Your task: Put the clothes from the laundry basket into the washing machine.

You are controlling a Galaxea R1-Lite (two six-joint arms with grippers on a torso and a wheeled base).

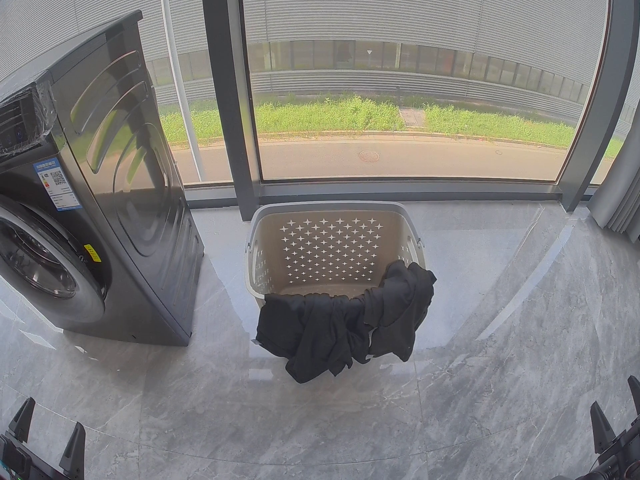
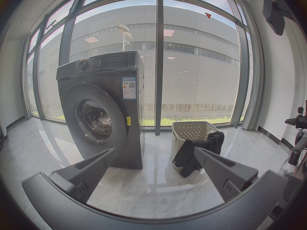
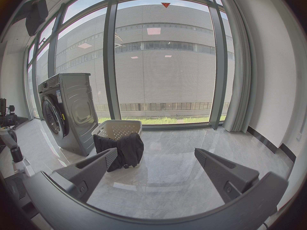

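A beige laundry basket [image 1: 333, 235] stands on the floor by the window, with black clothes [image 1: 343, 325] draped over its near rim and hanging down outside. The dark washing machine [image 1: 100, 188] stands at the left; its round door opening [image 2: 92, 120] faces my left side, and the drum inside is visible. My left gripper [image 1: 48, 433] is low at the near left, open and holding nothing. My right gripper [image 1: 617, 408] is low at the near right, also open and holding nothing. Both are well short of the basket [image 2: 192, 131] [image 3: 118, 128] and the clothes [image 2: 198, 152] [image 3: 123, 150].
Grey marble floor [image 1: 467, 368] spreads between me and the basket. Floor-to-ceiling windows [image 1: 413, 75] with dark frames close off the far side. A curtain [image 3: 238, 90] hangs at the right wall.
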